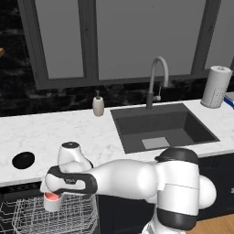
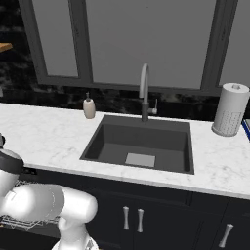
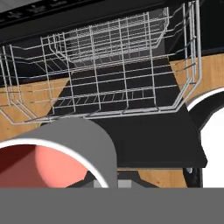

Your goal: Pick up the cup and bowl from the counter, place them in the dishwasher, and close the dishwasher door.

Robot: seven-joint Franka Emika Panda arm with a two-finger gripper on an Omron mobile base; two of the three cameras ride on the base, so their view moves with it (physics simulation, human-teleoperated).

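My gripper (image 1: 53, 195) is shut on the cup (image 1: 51, 202), which hangs just above the white wire rack (image 1: 41, 217) of the open dishwasher, in front of the counter (image 1: 41, 132) edge. In the hand view the cup (image 3: 65, 146) fills the lower left, its pink inside showing, with the rack (image 3: 109, 74) beyond it. The dishwasher door (image 3: 153, 140) lies open and flat under the rack. The black bowl (image 1: 23, 159) sits on the counter at the far left, behind and left of the gripper.
A dark sink (image 1: 160, 128) with a grey faucet (image 1: 156, 77) is set into the counter to the right. A beige soap dispenser (image 1: 98, 105) stands to the left of it, and a paper towel roll (image 1: 215, 87) at the far right. Dark cabinet fronts (image 2: 146, 215) run below.
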